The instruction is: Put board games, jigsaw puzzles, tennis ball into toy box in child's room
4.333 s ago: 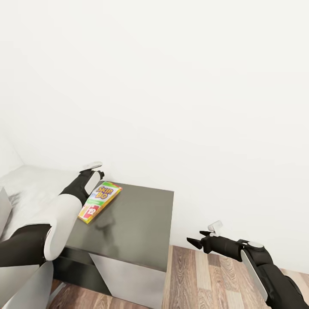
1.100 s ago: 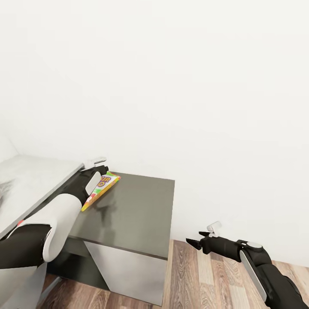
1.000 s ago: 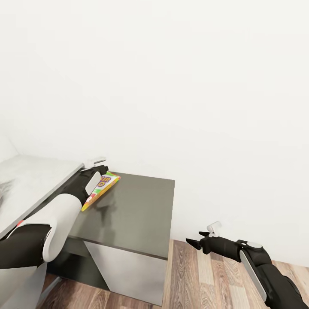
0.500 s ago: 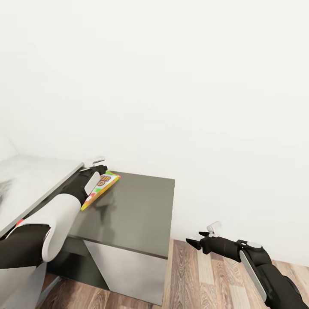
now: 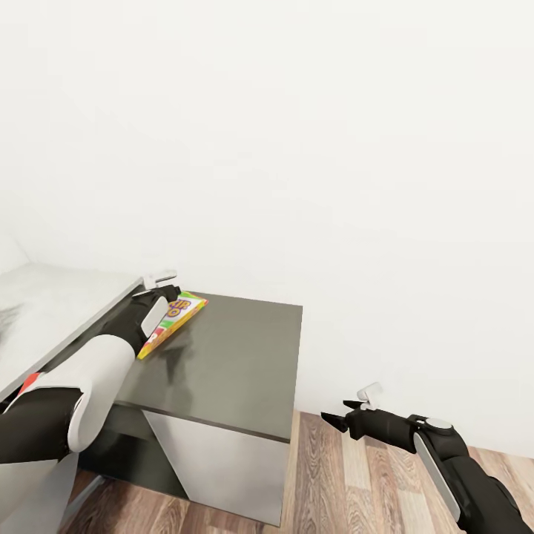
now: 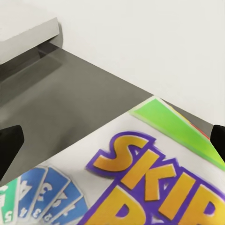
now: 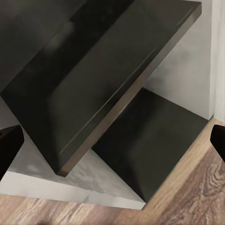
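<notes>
A plain white wall [image 5: 334, 148] takes up most of the head view, from nine o'clock round to three. Below it, wood-plank floor [image 5: 348, 482] runs across from five to seven o'clock. The dark-grey cabinet top [image 5: 237, 356] sits just left of centre, its pale front panel [image 5: 215, 467] dropping toward six o'clock, and the pale desk top [image 5: 52, 311] joins it at nine o'clock.

The left arm [image 5: 89, 371] reaches up from eight o'clock over the cabinet's far left corner. Its left gripper [image 5: 165, 291] hangs at the Skip-Bo game box [image 5: 178, 315], which shows tilted at that corner near the wall, one long edge lifted. In the left wrist view the box lid [image 6: 140, 173] lies right between the two dark fingertips [image 6: 9, 145], which stand wide apart at the frame's edges; whether they actually pinch the box I cannot tell.

The right arm [image 5: 452, 467] comes in from four o'clock, well apart from the cabinet, over the floor. The right gripper [image 5: 345, 412] has its fingers spread with nothing between them; in the right wrist view it looks toward the cabinet's dark side [image 7: 93, 84].
</notes>
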{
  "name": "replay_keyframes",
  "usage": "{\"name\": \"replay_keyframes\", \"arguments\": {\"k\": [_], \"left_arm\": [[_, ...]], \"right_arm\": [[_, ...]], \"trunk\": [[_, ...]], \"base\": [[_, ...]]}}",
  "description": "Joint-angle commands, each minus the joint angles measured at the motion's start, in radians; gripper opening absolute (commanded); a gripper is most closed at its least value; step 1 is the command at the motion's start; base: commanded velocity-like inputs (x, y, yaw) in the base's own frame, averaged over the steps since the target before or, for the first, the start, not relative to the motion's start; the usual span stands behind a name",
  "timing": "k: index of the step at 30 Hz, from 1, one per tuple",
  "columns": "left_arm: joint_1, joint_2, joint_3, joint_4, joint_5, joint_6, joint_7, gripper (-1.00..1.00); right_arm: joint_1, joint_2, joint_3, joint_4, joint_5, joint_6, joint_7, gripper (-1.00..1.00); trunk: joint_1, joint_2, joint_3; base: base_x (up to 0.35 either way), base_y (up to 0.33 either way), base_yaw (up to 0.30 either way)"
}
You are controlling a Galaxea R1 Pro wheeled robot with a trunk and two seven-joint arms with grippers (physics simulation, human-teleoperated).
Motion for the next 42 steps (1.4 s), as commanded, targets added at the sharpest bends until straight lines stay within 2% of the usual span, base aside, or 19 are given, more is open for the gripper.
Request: {"name": "replay_keyframes", "arguments": {"k": [1, 10, 22, 42], "left_arm": [[0.000, 0.001, -0.004, -0.002, 0.006, 0.005, 0.006, 1.00], [-0.001, 0.001, -0.004, -0.002, 0.007, 0.005, 0.004, 1.00], [-0.001, 0.000, -0.002, -0.002, 0.008, 0.010, -0.001, 1.00], [-0.001, -0.001, -0.002, -0.002, 0.008, 0.017, -0.003, 1.00]], "right_arm": [[-0.001, -0.001, 0.002, 0.000, -0.010, 0.009, -0.003, 1.00], [-0.001, -0.001, 0.002, 0.000, -0.010, 0.009, -0.003, 1.00], [-0.001, -0.001, 0.002, 0.000, -0.010, 0.009, -0.003, 1.00], [-0.001, -0.001, 0.002, 0.000, -0.010, 0.009, -0.003, 1.00]], "trunk": [[0.000, 0.000, -0.001], [0.000, 0.000, -0.001], [0.046, -0.084, -0.039], [0.046, -0.084, -0.039]], "base": [[0.000, 0.000, 0.000], [0.000, 0.000, 0.000], [0.000, 0.000, 0.000], [0.000, 0.000, 0.000]]}}
